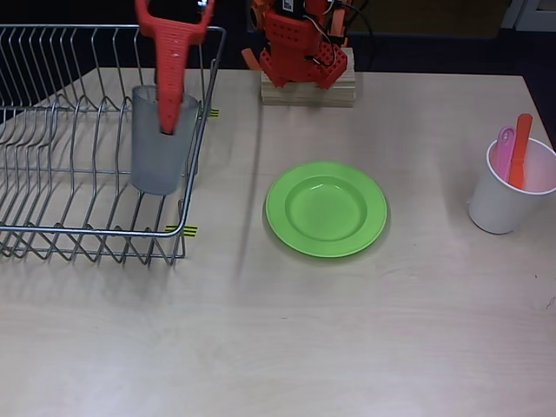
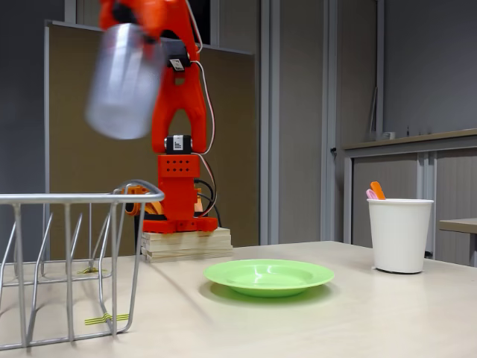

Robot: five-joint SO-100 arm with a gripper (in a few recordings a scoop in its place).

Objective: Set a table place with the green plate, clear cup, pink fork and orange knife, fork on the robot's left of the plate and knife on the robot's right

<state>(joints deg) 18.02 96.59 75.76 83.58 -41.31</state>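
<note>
My gripper [image 1: 168,120] holds the clear cup [image 1: 159,152], with one orange finger reaching down inside its rim. In the fixed view the clear cup [image 2: 123,82] hangs tilted and blurred, high above the rack, under the gripper [image 2: 138,26]. The green plate [image 1: 326,208] lies flat on the table's middle, to the right of the cup in the overhead view, and the green plate [image 2: 268,276] has nothing on it. The pink fork [image 1: 504,149] and the orange knife [image 1: 520,149] stand handle-up in a white cup; the fixed view shows just the tips of the fork [image 2: 370,194] and knife [image 2: 378,189].
A wire dish rack [image 1: 52,156] takes up the table's left side in the overhead view, and its rim [image 2: 74,198] shows below the held cup. The opaque white cup [image 1: 504,198] stands near the right edge. The arm's base sits on a wooden block [image 1: 308,87] at the back.
</note>
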